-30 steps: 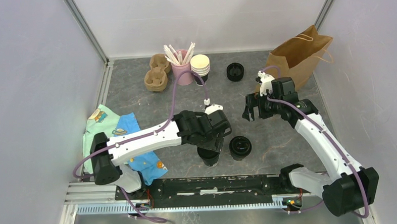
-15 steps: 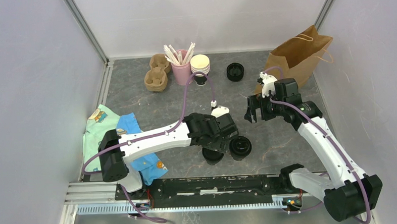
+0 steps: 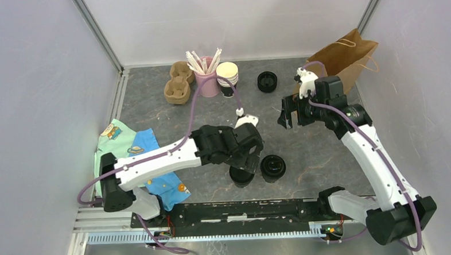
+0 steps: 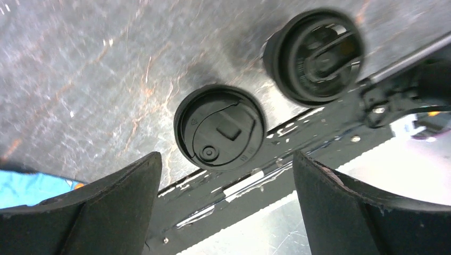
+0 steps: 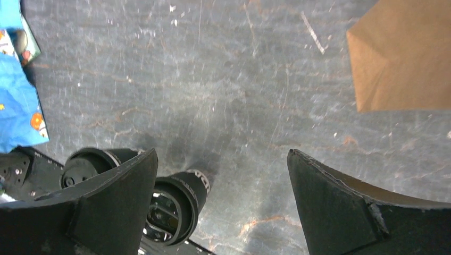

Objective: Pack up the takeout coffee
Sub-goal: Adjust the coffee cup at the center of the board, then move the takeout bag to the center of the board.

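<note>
Standing just beside takeout coffee (image 4: 219, 127): second black cup (image 4: 314, 56).

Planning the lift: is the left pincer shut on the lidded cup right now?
No, the left pincer is open, its fingers wide apart either side of the lidded cup, clear of it.

High overview; two close downward wrist views, takeout coffee (image 4: 219, 127) common.

I see a dark grey, veined surface (image 3: 153, 107) boxed by plain pale walls (image 3: 37, 84) left, far and right, metal posts (image 3: 98, 35) in both far corners, an aluminium rail (image 3: 216, 233) along the near edge.
</note>
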